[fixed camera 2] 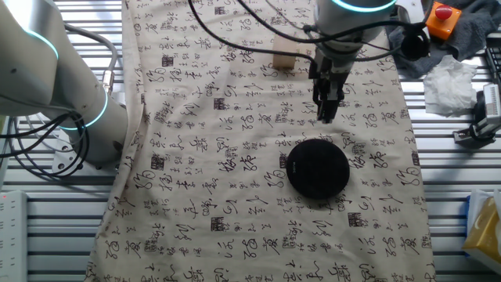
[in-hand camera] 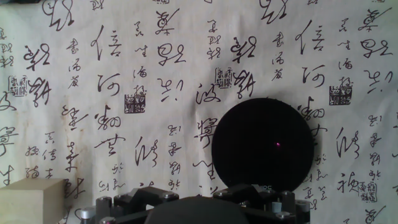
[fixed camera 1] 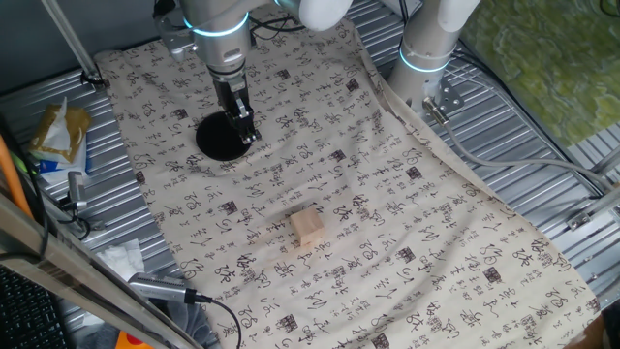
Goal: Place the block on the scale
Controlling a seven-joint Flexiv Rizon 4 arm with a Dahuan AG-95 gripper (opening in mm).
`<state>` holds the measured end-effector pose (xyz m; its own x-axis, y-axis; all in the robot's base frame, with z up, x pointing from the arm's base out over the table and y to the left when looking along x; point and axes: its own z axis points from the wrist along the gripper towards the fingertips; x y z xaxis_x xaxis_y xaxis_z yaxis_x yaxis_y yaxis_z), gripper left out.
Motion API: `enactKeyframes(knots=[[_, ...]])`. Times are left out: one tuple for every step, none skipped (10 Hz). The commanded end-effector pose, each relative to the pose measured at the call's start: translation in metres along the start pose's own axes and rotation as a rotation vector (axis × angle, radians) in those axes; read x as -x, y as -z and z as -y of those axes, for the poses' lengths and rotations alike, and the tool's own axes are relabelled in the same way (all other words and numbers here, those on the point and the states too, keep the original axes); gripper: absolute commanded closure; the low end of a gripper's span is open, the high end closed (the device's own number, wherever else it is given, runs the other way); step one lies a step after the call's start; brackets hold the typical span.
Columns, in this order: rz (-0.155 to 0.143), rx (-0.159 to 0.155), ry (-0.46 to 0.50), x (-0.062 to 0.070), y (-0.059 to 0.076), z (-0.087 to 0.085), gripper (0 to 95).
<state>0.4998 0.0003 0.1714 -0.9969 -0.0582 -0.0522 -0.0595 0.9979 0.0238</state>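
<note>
The table [fixed camera 1: 542, 174] of ribbed metal carries a calligraphy-printed cloth [fixed camera 1: 407, 223], where the flat round black scale [fixed camera 1: 215, 139] lies with the gripper [fixed camera 1: 246, 135] hanging beside it, jaws spread wide and empty. The small tan wooden block [fixed camera 1: 308, 229] sits well apart from the scale, so the pickup hasn't begun; next, I'd say, comes travelling over.

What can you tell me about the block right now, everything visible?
The block is a small, light tan cube that looks like plain wood, with unmarked faces and crisp edges. It sits flat and upright on the calligraphy-printed cloth, untouched and on its own. It lies well apart from the black scale, so it is not yet placed. The end effector hangs near the scale, not the block. In the hand view only a corner of the block shows at the lower left.
</note>
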Motion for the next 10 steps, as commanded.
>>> enactKeyframes(knots=[[0.057, 0.029, 0.055, -0.0003, 0.0006, -0.0001, 95.0], [0.057, 0.029, 0.046, -0.0002, 0.0006, -0.0001, 95.0], [0.058, 0.031, 0.046, -0.0002, 0.0006, -0.0001, 95.0], [0.059, 0.031, 0.046, -0.0002, 0.0006, -0.0001, 95.0], [0.06, 0.031, 0.051, -0.0003, 0.0007, -0.0002, 95.0], [0.06, 0.031, 0.053, -0.0003, 0.0007, -0.0002, 95.0], [0.06, 0.031, 0.052, -0.0003, 0.0008, -0.0002, 95.0], [0.058, 0.029, 0.049, -0.0003, 0.0008, -0.0002, 95.0], [0.058, 0.029, 0.048, -0.0003, 0.0008, -0.0002, 95.0], [0.058, 0.029, 0.047, -0.0003, 0.001, -0.0002, 95.0]])
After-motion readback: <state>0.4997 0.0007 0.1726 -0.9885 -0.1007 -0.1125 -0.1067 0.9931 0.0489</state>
